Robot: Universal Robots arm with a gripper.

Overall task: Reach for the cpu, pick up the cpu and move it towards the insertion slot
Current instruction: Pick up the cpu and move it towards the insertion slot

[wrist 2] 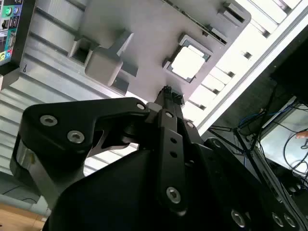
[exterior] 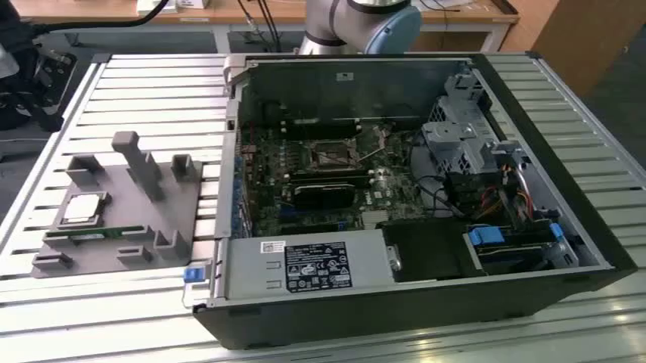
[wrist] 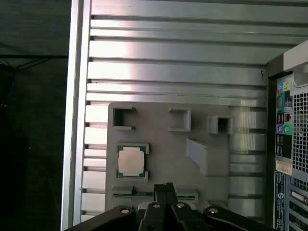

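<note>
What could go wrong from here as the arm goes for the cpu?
The gripper looks shut and hangs off to one side of the cpu, nearer the green memory stick; descending as is could strike the stick or the fixture. The upright post on the fixture stands close by and might be clipped while travelling.

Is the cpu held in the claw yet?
No, the cpu lies in the grey fixture, apart from the claw.
</note>
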